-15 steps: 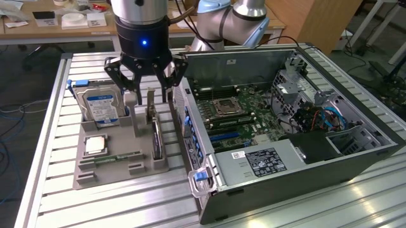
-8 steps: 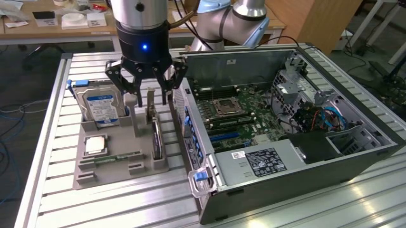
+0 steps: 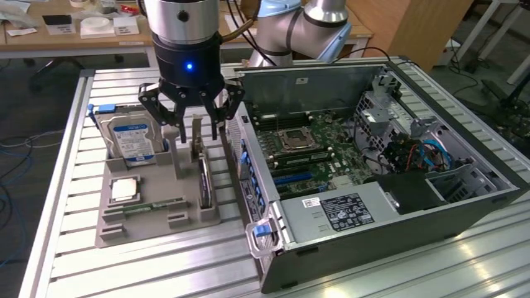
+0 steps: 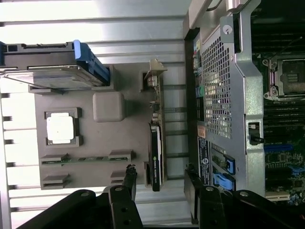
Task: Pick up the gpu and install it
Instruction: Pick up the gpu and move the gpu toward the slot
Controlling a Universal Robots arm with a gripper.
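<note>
Black and thin, the gpu (image 3: 205, 180) stands on its long edge in a slot of the grey holder (image 3: 186, 218), and it sits in line with the gap between my fingers. My gripper (image 3: 200, 131) is open, though not fully, and holds nothing. In the wrist view the card (image 4: 155, 152) runs straight away from my gripper (image 4: 159, 183), with clear space between it and each of my fingertips (image 4: 129, 174), so neither pad touches it.

The card is a flat dark rectangle seen edge on, with a small green mark on its near end. Its far end carries a silver metal bracket (image 4: 155, 71) that rises past the board. From the exterior view that bracket shows pale and upright between my two fingers. I cannot tell whether my fingertips are level with its top or just above it.

Outside one finger, in the same holder, a silver hard drive (image 3: 133, 139) with a blue and white label stands upright. Nearer that finger lies a square processor (image 3: 124, 188) in its pocket, with a slim green memory stick (image 3: 153, 205) beside it.

Outside my other finger is the open computer case (image 3: 373, 208), lying on the slatted aluminium table (image 3: 166, 267). Its perforated rear panel (image 4: 217, 95) faces the card, just beside the holder. The green motherboard (image 3: 319, 149) is exposed inside the case.
</note>
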